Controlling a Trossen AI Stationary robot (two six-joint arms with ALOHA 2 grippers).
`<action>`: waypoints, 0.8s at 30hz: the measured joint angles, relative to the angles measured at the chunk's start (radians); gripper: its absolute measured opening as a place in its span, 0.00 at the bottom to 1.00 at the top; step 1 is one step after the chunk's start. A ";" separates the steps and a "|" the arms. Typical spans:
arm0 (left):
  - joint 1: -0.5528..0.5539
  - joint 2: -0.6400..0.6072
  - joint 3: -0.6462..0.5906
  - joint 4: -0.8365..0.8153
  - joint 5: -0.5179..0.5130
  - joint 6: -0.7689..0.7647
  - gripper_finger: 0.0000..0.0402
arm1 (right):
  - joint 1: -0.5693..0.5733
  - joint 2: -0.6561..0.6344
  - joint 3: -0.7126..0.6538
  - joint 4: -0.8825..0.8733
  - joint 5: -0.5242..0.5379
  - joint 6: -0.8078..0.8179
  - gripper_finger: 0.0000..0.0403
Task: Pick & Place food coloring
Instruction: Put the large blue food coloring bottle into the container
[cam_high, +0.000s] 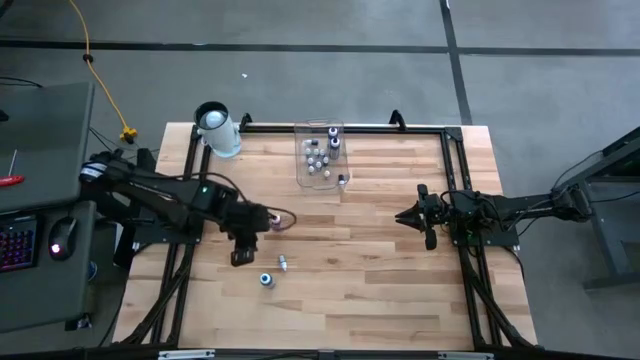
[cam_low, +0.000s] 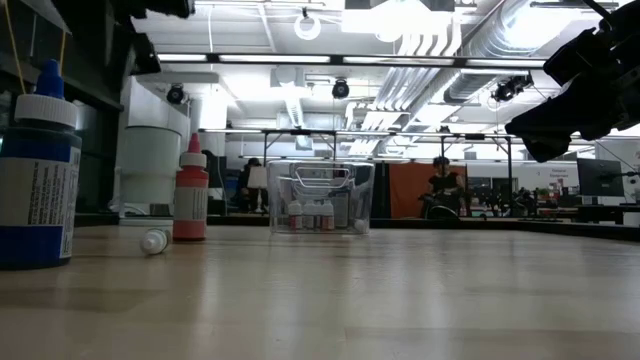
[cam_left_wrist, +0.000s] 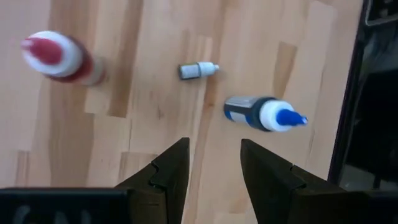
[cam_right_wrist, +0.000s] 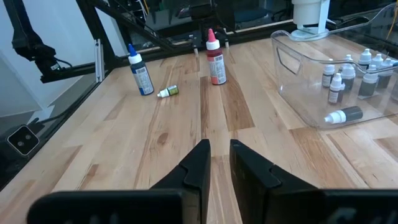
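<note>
Food coloring bottles sit in 2 places on the pale wooden table (cam_high: 380, 290): several stand inside the clear bin (cam_high: 320, 155) near the far edge, with 1 more (cam_high: 343, 180) lying in its near right corner, and 3 are loose on the boards near the left arm. Of those 3, the red-capped bottle (cam_left_wrist: 59, 57) and the blue-capped bottle (cam_left_wrist: 264, 114) stand upright, and a small grey and white bottle (cam_left_wrist: 198, 70) lies on its side between them. A big white cylinder (cam_high: 217, 130) rests at the far left corner. Grey floor surrounds the table, and the low view looks into a bright workshop with ceiling pipes and lamps.

The left gripper (cam_left_wrist: 212, 163) hangs above the boards near the loose bottles, fingers apart, holding nothing and touching nothing. The right gripper (cam_right_wrist: 216, 163) waits over the right side of the table, fingers close together with a narrow gap, also empty.
</note>
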 joint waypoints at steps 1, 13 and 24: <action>-0.015 0.000 0.000 0.002 -0.008 0.003 0.35 | 0.000 0.000 0.000 0.000 0.000 0.000 0.13; -0.282 0.000 0.000 0.059 -0.120 -0.002 0.35 | 0.000 0.000 0.000 0.000 0.000 0.000 0.13; -0.455 0.027 0.000 0.091 -0.255 -0.028 0.35 | 0.000 0.000 0.000 0.000 0.000 0.000 0.12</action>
